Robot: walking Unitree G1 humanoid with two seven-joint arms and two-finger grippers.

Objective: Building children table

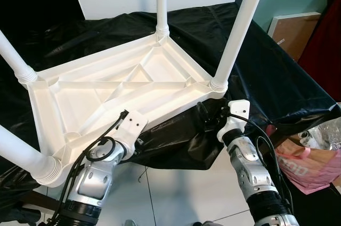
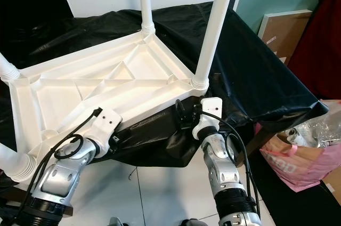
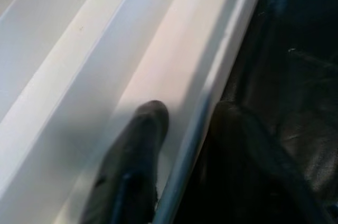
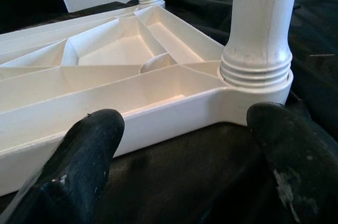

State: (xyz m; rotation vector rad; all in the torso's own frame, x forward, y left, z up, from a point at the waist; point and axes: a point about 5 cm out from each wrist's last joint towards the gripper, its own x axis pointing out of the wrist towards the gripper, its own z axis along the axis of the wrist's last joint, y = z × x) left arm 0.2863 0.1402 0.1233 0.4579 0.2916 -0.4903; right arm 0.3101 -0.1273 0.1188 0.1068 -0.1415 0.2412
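You are looking down on the white children's table [image 1: 122, 90] lying upside down on a black sheet [image 1: 277, 77] that covers the surface beneath, its ribbed underside facing up and four white legs [image 1: 242, 23] standing in the corner sockets; every leg runs out of the top or side of the head views, so you cannot see their ends. Your left end effector [image 3: 182, 129] is at the near rim of the tabletop: in the left wrist view one black finger [image 3: 134, 155] lies on the white inner side of the rim and the other, dark against the sheet and hard to make out, sits on the outer side, so the fingers straddle the rim closely, though real clamping contact is not clear. From the head views the fingertips themselves are hidden under the wrist housing. Your right end effector [image 4: 185, 145] is just before the near right corner of the tabletop, fingers spread wide and holding nothing; the corner socket with its leg [image 4: 261, 28] stands between and beyond the two black fingertips [image 4: 92, 145], not touching them. In the head view its fingers merge with the black sheet. A pink bag [image 1: 309, 164] stands on the floor at the right, partly cut off, and a framed board [image 1: 293, 31] leans against the teal wall.
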